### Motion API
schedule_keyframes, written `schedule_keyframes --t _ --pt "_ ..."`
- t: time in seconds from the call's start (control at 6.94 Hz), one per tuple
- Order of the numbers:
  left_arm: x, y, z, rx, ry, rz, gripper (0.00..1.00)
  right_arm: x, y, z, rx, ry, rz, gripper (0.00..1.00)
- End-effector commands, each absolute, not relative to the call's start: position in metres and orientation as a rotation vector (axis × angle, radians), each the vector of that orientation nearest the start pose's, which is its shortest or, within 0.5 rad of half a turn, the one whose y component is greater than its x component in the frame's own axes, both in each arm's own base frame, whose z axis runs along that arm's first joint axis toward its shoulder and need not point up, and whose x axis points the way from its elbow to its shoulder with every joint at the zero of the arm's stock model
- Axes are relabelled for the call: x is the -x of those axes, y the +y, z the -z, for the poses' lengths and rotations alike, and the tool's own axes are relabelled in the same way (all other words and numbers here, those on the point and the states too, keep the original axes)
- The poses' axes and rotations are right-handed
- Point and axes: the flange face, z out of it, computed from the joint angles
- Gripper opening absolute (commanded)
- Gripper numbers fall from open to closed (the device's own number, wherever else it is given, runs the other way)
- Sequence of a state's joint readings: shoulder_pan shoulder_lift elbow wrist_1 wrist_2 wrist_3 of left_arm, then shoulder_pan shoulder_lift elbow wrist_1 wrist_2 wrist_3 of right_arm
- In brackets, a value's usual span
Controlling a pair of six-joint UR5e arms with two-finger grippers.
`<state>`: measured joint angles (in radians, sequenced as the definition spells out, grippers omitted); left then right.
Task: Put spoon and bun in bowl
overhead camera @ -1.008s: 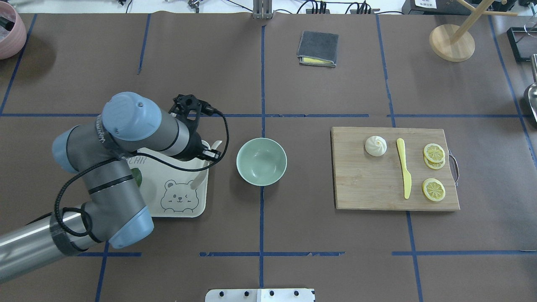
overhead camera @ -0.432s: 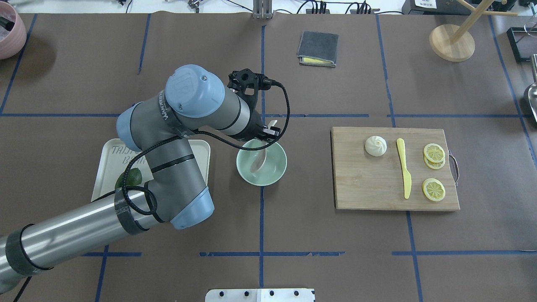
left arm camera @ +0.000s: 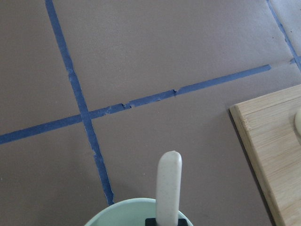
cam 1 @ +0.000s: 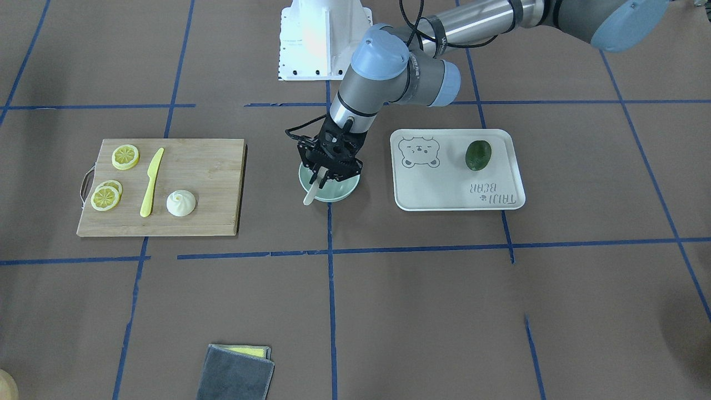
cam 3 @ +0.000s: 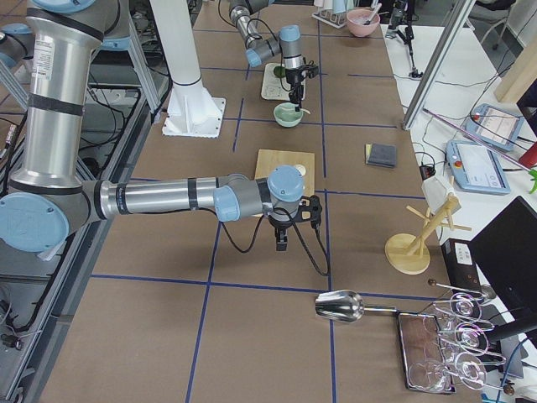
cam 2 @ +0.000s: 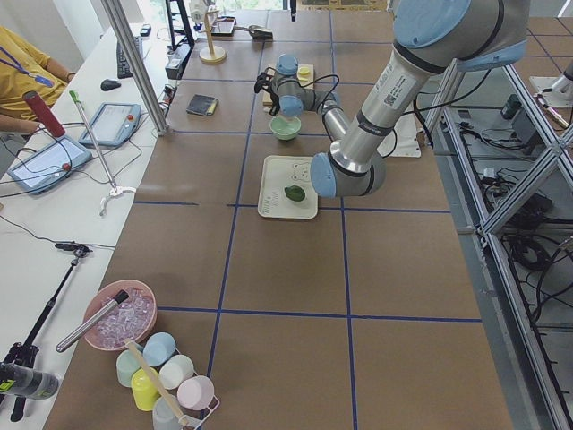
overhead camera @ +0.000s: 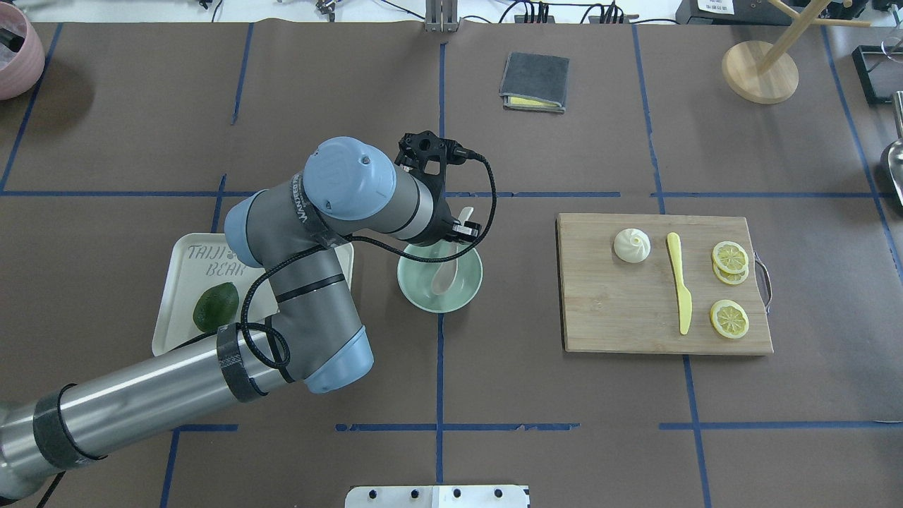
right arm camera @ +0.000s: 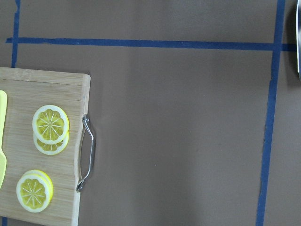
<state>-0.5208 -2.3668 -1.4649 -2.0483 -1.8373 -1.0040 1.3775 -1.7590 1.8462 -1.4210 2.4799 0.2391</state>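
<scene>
Left gripper (cam 1: pixel 325 175) has dropped and nudged right over the bowl (overhead camera: pixel 421 293) since 0.4 s ago; a second back it was over the tray (overhead camera: pixel 180 282). Spoon (overhead camera: pixel 446 276) scoop now sits low inside the bowl, handle poking out past the far rim. Jaws are just starting to open, handle still between them in the wrist view. Right gripper (cam 3: pixel 281 238) shows only in the side view, so can't tell if it's open or closed; it's parked off the handle end of the board (overhead camera: pixel 621 317). Bun (overhead camera: pixel 632 245) untouched on the board, knife (overhead camera: pixel 679 282) just beside it

Risks as I see them:
- can't tell if the scoop touches the bowl floor; released while hanging, it drops, bounces, and the handle levers it over the rim
- handle overhangs the rim; a light bowl could rock or slide on let-go
- lifting away at an angle could snag the handle and drag the spoon out
- right arm coming in for the bun while left is over the bowl → clash; clear left first
- bun is round and looks soft: hard pinch squashes it, off-centre pinch rolls it into the knife
- bun dropped on the scoop could flip the spoon out
</scene>
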Motion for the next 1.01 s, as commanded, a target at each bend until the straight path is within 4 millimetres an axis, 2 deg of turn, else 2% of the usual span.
schedule_keyframes --t 0.0,0.14,0.29,0.43,0.58,0.72,0.86 --pt "-0.583 -0.456 -0.175 -0.392 1.092 -0.197 0.37 0.038 -0.427 -0.579 -0.016 -0.933 0.088 1.0" --pt "-0.578 -0.462 -0.183 -0.392 1.081 -0.188 0.65 0.055 -0.44 -0.563 0.007 -0.944 0.053 1.0" --pt "-0.548 -0.479 -0.185 -0.418 1.079 -0.156 0.66 0.097 -0.459 -0.529 0.044 -0.963 0.012 1.0" --pt "-0.517 -0.496 -0.2 -0.46 1.052 -0.162 0.66 0.15 -0.472 -0.486 0.076 -0.996 -0.058 1.0" --pt "-0.481 -0.512 -0.22 -0.516 1.011 -0.188 0.66 0.212 -0.477 -0.446 0.058 -0.996 -0.115 1.0" --pt "-0.446 -0.515 -0.245 -0.56 0.97 -0.228 0.66 0.271 -0.478 -0.408 0.027 -0.975 -0.182 1.0" --pt "-0.421 -0.515 -0.257 -0.565 0.97 -0.278 0.66 0.304 -0.474 -0.389 -0.014 -0.968 -0.166 1.0"
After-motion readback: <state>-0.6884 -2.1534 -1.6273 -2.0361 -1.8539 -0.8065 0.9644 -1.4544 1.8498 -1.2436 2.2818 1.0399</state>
